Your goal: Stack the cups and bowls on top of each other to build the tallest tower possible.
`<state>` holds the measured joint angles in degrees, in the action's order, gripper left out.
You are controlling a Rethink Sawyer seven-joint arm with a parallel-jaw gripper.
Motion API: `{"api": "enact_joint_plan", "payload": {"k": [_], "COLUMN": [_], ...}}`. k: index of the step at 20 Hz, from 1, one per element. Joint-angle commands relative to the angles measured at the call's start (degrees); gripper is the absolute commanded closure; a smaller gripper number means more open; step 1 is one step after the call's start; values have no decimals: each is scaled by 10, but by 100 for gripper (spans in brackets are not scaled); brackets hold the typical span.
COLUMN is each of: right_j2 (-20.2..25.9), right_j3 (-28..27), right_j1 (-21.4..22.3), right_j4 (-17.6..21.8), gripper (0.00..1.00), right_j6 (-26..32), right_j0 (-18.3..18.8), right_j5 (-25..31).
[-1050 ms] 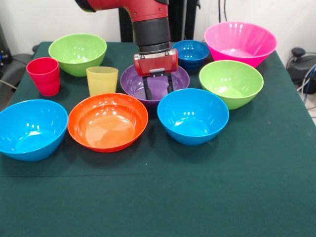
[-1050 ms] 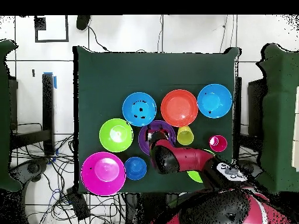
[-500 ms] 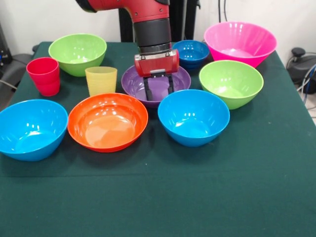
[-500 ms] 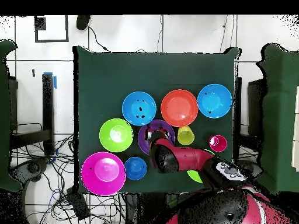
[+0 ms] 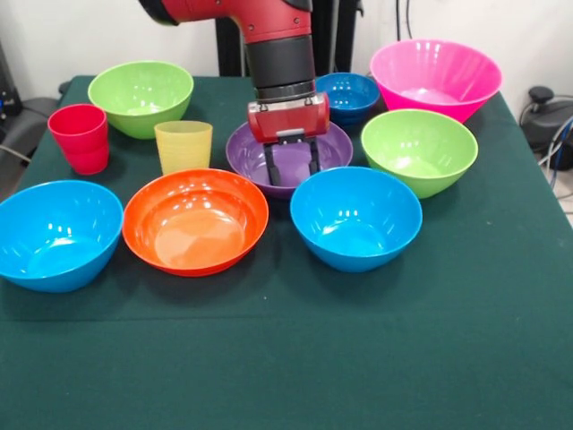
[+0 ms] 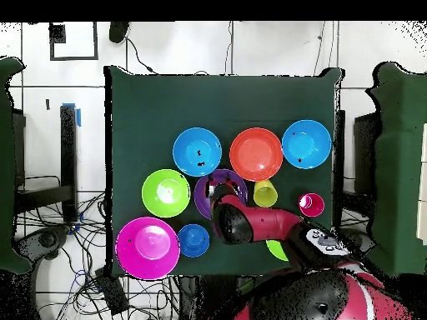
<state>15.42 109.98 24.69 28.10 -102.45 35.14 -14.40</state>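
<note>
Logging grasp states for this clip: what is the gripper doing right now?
Gripper: open, fingers down inside the purple bowl, holding nothing.

I see a dark green surface point(image 5: 376, 358). On it: two light blue bowls point(image 5: 355, 218) point(image 5: 55, 233), an orange bowl point(image 5: 195, 220), a purple bowl point(image 5: 333, 150), two lime green bowls point(image 5: 419, 150) point(image 5: 141, 96), a pink bowl point(image 5: 436, 77), a dark blue bowl point(image 5: 348, 96), a red cup point(image 5: 81, 137), and a translucent yellow cup point(image 5: 183, 146). The arm point(image 5: 269, 36) is red and black.
</note>
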Motion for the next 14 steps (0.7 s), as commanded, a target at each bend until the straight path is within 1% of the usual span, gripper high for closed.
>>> {"api": "enact_joint_plan", "payload": {"k": [1,4,10,14], "right_j2": [61,56,64,57], "right_j3": [-76,-80,-87,-95], "right_j1": [-8,-8,-11,-15], "right_j4": [-41,-51,-57,-68], "gripper": [0,0,0,0], "right_j6": [-101,-101,-98,-99], "right_j0": [-27,-35,-36,-46], "right_j5": [-17,-17,-13,-16]}}
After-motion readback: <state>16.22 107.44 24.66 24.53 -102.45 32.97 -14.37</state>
